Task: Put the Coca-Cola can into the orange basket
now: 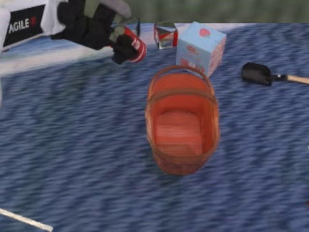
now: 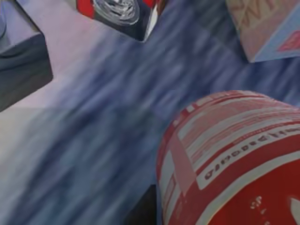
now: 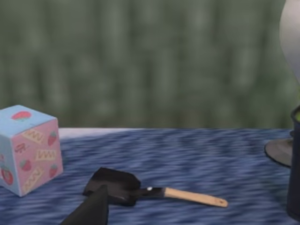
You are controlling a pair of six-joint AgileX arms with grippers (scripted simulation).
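Aloft, Coca-Cola can (image 1: pixel 136 49) clamped in left gripper (image 1: pixel 126 47), beside orange basket (image 1: pixel 181 122)

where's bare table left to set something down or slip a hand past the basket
Bare cloth runs left of the orange basket, across the near edge, and right of it below the black shovel. The far edge is crowded: left gripper holding the Coca-Cola can, red-and-white cube, light-blue box.
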